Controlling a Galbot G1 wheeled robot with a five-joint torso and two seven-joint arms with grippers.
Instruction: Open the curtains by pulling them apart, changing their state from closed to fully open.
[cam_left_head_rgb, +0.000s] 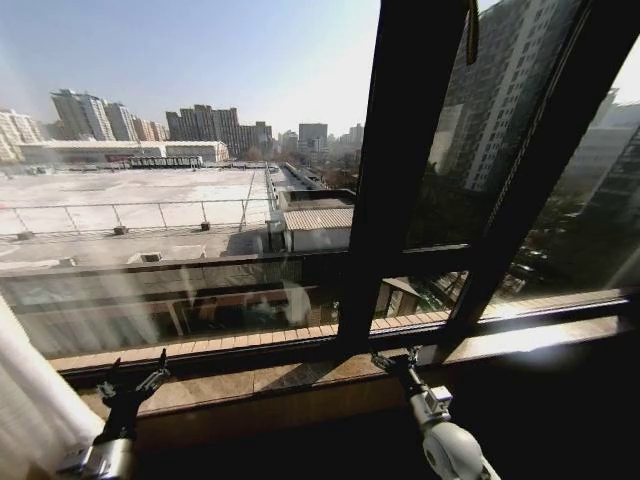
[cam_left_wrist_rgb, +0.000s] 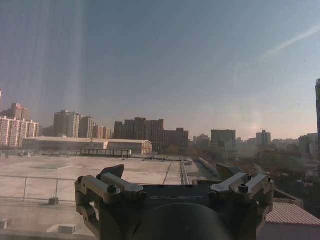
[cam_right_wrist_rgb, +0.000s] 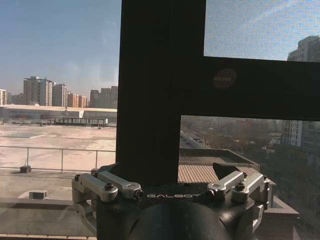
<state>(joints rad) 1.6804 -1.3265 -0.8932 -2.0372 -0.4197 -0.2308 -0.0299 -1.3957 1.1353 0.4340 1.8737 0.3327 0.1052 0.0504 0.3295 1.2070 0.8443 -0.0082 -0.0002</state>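
One sheer white curtain (cam_left_head_rgb: 25, 400) is bunched at the lower left edge of the head view, drawn aside from the glass. My left gripper (cam_left_head_rgb: 135, 378) stands open just right of that fabric, above the sill, holding nothing. From the left wrist view its open fingers (cam_left_wrist_rgb: 112, 175) point at bare glass and the city beyond. My right gripper (cam_left_head_rgb: 395, 357) is open too, near the middle of the sill at the foot of the black window post. The right wrist view shows the right gripper (cam_right_wrist_rgb: 167, 172) facing that post with nothing between its jaws.
A thick black window frame post (cam_left_head_rgb: 400, 150) and a second slanting bar (cam_left_head_rgb: 545, 170) divide the glass. A tan stone sill (cam_left_head_rgb: 300, 375) runs below the window in front of both grippers. Rooftops and towers lie outside.
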